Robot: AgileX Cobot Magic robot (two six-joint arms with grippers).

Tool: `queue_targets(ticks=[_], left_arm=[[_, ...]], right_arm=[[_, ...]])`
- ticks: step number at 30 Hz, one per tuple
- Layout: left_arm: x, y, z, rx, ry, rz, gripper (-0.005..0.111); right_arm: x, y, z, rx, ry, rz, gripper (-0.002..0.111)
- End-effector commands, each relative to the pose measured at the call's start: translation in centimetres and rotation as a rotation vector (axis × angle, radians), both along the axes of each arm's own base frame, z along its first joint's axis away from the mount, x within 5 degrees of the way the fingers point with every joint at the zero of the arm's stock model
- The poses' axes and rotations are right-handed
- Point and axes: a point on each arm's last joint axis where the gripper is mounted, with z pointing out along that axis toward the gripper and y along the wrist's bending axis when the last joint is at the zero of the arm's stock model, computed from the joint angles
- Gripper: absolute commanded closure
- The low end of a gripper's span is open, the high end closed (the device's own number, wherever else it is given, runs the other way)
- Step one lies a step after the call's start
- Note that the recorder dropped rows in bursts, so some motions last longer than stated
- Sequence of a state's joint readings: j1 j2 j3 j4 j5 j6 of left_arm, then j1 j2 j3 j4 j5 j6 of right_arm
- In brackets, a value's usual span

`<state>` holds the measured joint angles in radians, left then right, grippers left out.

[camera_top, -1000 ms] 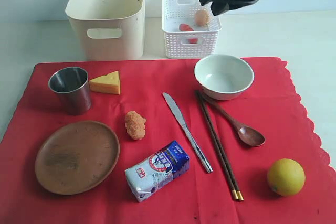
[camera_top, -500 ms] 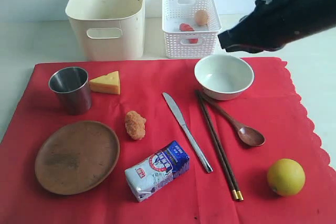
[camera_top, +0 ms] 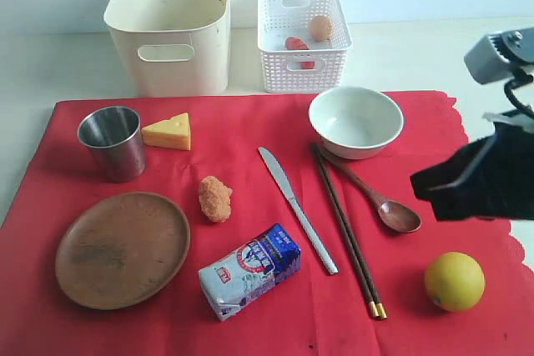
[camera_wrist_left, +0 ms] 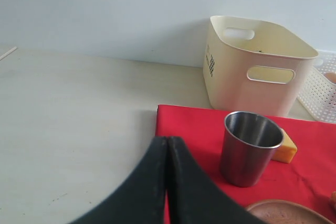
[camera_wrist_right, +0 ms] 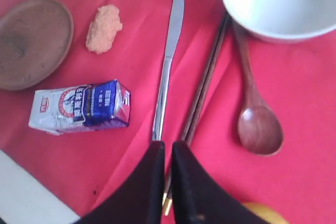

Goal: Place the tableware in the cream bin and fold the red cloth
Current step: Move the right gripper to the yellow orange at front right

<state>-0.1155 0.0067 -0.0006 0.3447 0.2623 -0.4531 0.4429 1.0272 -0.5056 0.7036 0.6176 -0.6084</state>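
The red cloth [camera_top: 242, 122] covers the table in front of the cream bin [camera_top: 167, 56]. On it lie the steel cup [camera_top: 111, 141], wooden plate [camera_top: 122, 248], knife [camera_top: 296, 208], chopsticks [camera_top: 346, 229], spoon [camera_top: 392, 210] and pale bowl [camera_top: 355, 121]. My right gripper [camera_top: 417, 185] hovers over the cloth's right side, just right of the spoon. In the right wrist view the right gripper [camera_wrist_right: 167, 143] is open by a narrow gap, empty, above the knife handle and chopsticks. My left gripper [camera_wrist_left: 167, 139] is shut and empty, short of the cloth and away from the cup [camera_wrist_left: 248, 148].
A white lattice basket [camera_top: 302, 39] beside the bin holds an egg and a sausage. Cheese [camera_top: 169, 132], a nugget [camera_top: 215, 198], a milk packet [camera_top: 249, 270] and a lemon [camera_top: 454, 281] also lie on the cloth.
My right arm has swung from above the white basket down and to the right, ending low over the cloth's right side. Nothing on the cloth has moved.
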Motion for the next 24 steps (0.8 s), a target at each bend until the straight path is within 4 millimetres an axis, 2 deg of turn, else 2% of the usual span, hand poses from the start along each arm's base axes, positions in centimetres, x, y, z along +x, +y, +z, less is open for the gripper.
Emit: queue_targets(ticks=[1, 5, 10, 13, 24], left_arm=[[0.0, 0.0, 0.1, 0.005, -0.012, -0.002, 0.105], [0.0, 0.0, 0.1, 0.005, -0.012, -0.002, 0.105], [0.0, 0.0, 0.1, 0.005, -0.012, -0.002, 0.105], [0.0, 0.0, 0.1, 0.005, -0.012, -0.002, 0.105], [0.0, 0.0, 0.1, 0.005, -0.012, -0.002, 0.105]], right_arm=[[-1.5, -0.8, -1.3, -0.025, 0.041, -0.006, 0.081], [-2.0, -1.3, -2.8, -0.061, 0.06, -0.018, 0.056], [-1.6, -1.8, -4.0, -0.081, 0.003, -0.084, 0.039], [-1.5, -2.1, -4.9, -0.12, 0.01, -0.104, 0.035], [-0.2, -2.5, -9.2, -0.25, 0.103, -0.18, 0.035]])
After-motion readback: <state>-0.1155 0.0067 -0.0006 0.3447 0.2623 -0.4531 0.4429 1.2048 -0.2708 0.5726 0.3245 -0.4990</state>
